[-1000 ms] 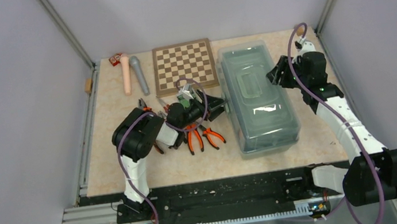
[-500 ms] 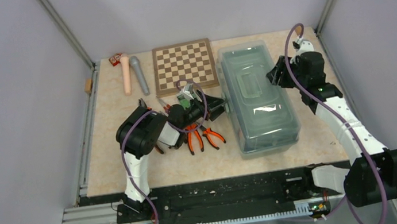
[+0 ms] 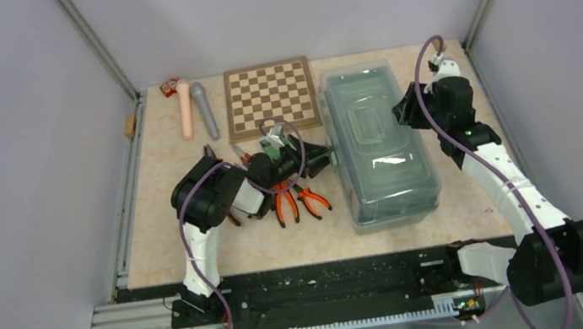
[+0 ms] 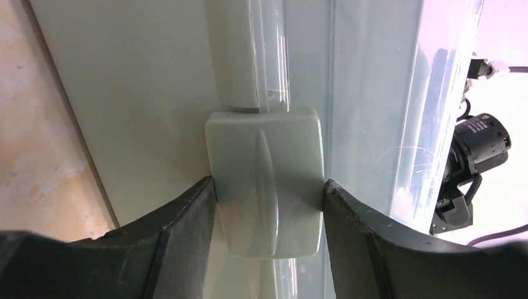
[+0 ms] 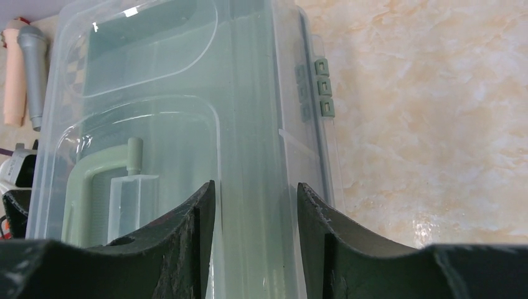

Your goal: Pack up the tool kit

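The sage-green toolbox (image 3: 380, 149) stands shut on the right half of the table, its translucent lid (image 5: 155, 93) over the green handle (image 5: 93, 180). My left gripper (image 3: 327, 153) is at the box's left side, and its fingers press both sides of the green latch (image 4: 264, 156), as the left wrist view (image 4: 268, 182) shows. My right gripper (image 3: 404, 111) is at the box's right edge, and its fingers (image 5: 255, 187) are closing on the lid's rim. Orange-handled pliers (image 3: 285, 204) lie left of the box, partly under my left arm. Other tools there are mostly hidden.
A brown chessboard (image 3: 271, 96) lies at the back, touching the toolbox's left side. A pink cylinder (image 3: 185, 109) and a grey cylinder (image 3: 204, 110) lie at the back left, with a small red box (image 3: 169, 86) beside them. The lid's hinges (image 5: 320, 87) face right.
My right gripper stays at the box's edge. My left gripper stays on the latch. The toolbox has not moved.
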You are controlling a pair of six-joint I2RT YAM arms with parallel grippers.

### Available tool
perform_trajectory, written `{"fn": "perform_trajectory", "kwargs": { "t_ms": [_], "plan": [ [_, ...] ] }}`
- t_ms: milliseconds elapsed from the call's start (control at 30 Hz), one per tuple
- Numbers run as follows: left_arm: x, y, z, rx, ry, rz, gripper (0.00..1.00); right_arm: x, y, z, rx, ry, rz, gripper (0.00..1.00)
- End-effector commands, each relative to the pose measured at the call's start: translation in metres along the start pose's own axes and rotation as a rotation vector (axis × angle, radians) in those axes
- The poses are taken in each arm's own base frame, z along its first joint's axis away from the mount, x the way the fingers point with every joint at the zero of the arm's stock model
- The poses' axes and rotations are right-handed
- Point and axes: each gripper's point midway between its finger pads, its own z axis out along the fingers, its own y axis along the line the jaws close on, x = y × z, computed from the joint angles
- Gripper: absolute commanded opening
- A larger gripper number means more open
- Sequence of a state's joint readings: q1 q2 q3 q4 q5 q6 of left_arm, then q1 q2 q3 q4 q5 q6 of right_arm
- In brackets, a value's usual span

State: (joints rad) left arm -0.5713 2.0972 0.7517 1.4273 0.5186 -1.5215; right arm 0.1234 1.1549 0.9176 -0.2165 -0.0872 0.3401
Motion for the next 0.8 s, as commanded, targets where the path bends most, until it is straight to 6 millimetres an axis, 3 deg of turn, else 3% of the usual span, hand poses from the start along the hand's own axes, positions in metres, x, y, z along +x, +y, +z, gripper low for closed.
{"fn": "perform_trajectory", "kwargs": {
  "t_ms": [0, 333, 633, 700, 767],
  "plan": [
    [0.013, -0.081, 0.008, 0.242, 0.023, 0.133, 0.43, 0.112, 0.0, -0.008, 0.009, 0.396, -0.049, 0.45],
    [0.006, -0.077, 0.005, 0.032, -0.018, 0.282, 0.01, 0.125, -0.016, -0.005, 0.104, 0.414, -0.098, 0.43],
    [-0.006, -0.061, -0.005, -0.175, -0.061, 0.366, 0.0, 0.13, -0.02, -0.003, 0.117, 0.416, -0.096, 0.43],
    [-0.009, -0.057, -0.01, -0.211, -0.079, 0.377, 0.08, 0.129, -0.019, -0.003, 0.114, 0.409, -0.096, 0.43],
    [-0.012, -0.051, -0.017, -0.244, -0.106, 0.382, 0.25, 0.127, -0.018, -0.003, 0.112, 0.403, -0.096, 0.43]
  ]
}}
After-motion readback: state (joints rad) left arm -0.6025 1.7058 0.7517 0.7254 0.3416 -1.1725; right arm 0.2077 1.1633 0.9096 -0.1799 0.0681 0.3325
